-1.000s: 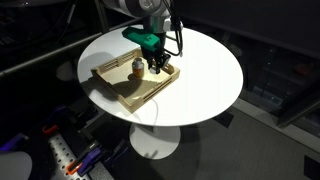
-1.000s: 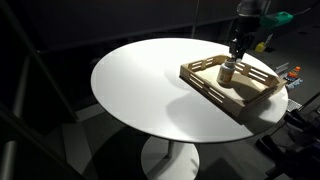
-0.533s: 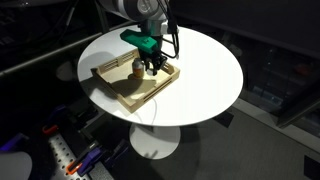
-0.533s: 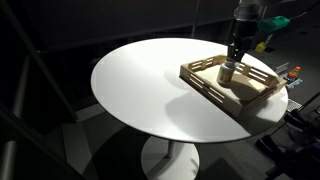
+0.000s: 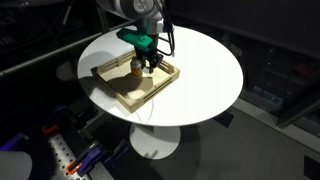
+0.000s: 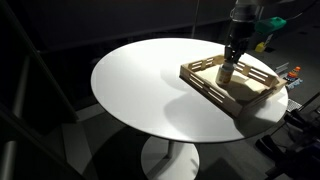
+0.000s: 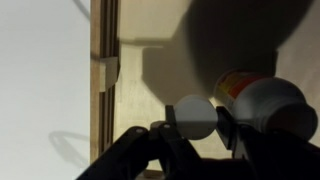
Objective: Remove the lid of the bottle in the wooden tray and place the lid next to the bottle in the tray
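The wooden tray (image 5: 128,96) sits on the round white table and also shows in an exterior view (image 6: 213,92) and in the wrist view (image 7: 135,100). The small orange bottle (image 5: 134,68) stands in it; it also shows in an exterior view (image 6: 227,74) and lies at the right of the wrist view (image 7: 250,95), its top pale. My gripper (image 7: 197,117) is shut on the round white lid (image 7: 194,113), held just beside the bottle over the tray floor. In both exterior views the gripper (image 5: 151,66) (image 6: 233,62) hangs close over the bottle.
The tray's slatted rim wall (image 7: 104,70) runs down the left of the wrist view, with bare white table (image 7: 45,80) beyond it. The table (image 5: 205,70) has dark floor (image 6: 275,45) around it. Cluttered equipment stands behind the tray.
The gripper has shifted a little across the tray alongside the bottle, still carrying the lid. The bottle has moved slightly; the tray has not moved.
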### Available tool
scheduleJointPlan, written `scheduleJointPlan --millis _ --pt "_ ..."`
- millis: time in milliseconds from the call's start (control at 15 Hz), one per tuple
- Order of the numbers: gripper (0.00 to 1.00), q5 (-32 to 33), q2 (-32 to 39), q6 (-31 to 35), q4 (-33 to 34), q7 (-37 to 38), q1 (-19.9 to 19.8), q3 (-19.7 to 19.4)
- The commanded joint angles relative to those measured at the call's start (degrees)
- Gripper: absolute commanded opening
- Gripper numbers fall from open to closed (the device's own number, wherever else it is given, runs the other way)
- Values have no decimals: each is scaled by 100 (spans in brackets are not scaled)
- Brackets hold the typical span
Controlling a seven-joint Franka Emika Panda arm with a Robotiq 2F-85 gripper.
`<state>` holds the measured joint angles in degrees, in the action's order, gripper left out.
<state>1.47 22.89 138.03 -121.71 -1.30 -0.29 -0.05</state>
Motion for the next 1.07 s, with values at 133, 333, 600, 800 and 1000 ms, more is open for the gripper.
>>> scheduleJointPlan --millis 133,333,600,800,1000 --pt "28 -105 -24 -78 -6 -17 34 103" --pt "28 -106 -21 -82 4 -23 42 132" --pt "28 -103 -18 -88 41 -25 -5 99" --pt "28 -105 -5 -81 51 -25 -36 66" --pt "30 -105 -24 -72 47 -24 -58 40"
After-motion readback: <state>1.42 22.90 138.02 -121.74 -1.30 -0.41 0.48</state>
